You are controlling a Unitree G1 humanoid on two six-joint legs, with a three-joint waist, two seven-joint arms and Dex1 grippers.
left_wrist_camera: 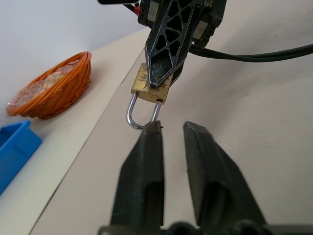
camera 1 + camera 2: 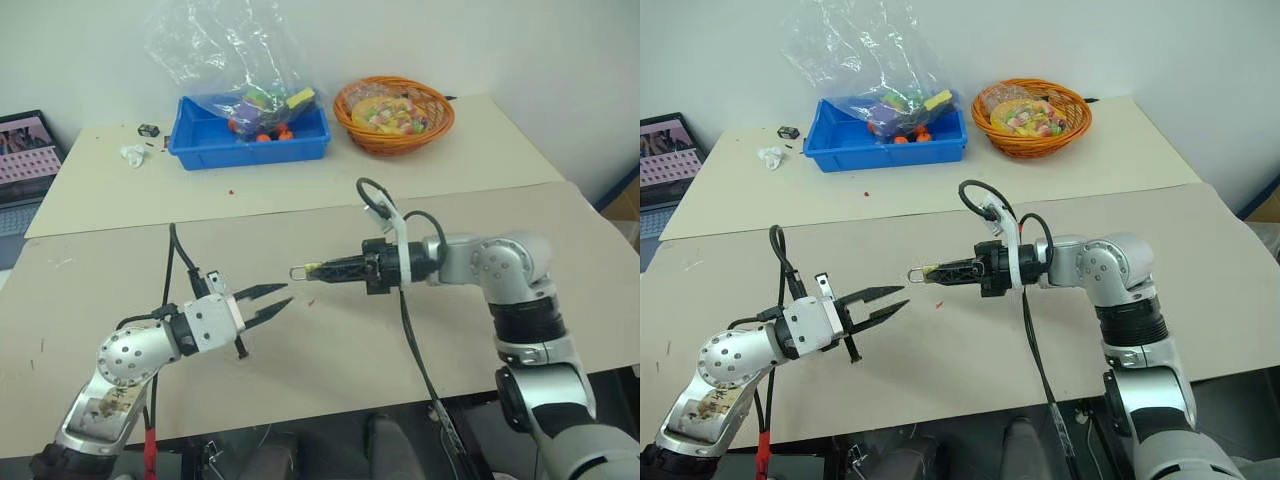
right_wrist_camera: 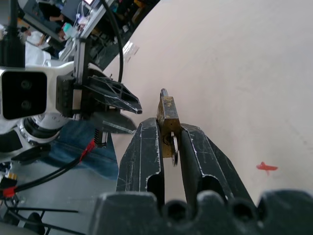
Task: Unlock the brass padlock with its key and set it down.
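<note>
1. The right gripper (image 2: 312, 271) reaches in from the right of the frame toward the centre, held above the beige counter (image 2: 500, 215), its jaws clenched on the brass padlock (image 1: 150, 88).
2. The padlock is pinched by its golden body between the two black fingers; its silvery shackle (image 1: 142, 113) sticks out past the fingertips toward the other arm.
3. In the right wrist view a small silvery round piece (image 3: 174, 149) sits pressed between the fingers just beside the padlock body (I cannot tell whether it is the key).
4. The left gripper (image 2: 275, 303) sits at lower left of the frame, pointing toward the padlock; its tips stand a little apart in the pictures and grasp nothing.
5. In the left wrist view one left fingertip (image 1: 152, 128) lies at the bottom of the shackle's loop; whether it touches is unclear.
6. Toward the top of the frame, on the rear counter, stand a blue bin (image 2: 250, 140) with a clear plastic bag (image 2: 220, 50) of toys and an orange wicker basket (image 2: 393, 116).
7. A laptop (image 2: 25, 150) shows at the left edge.
</note>
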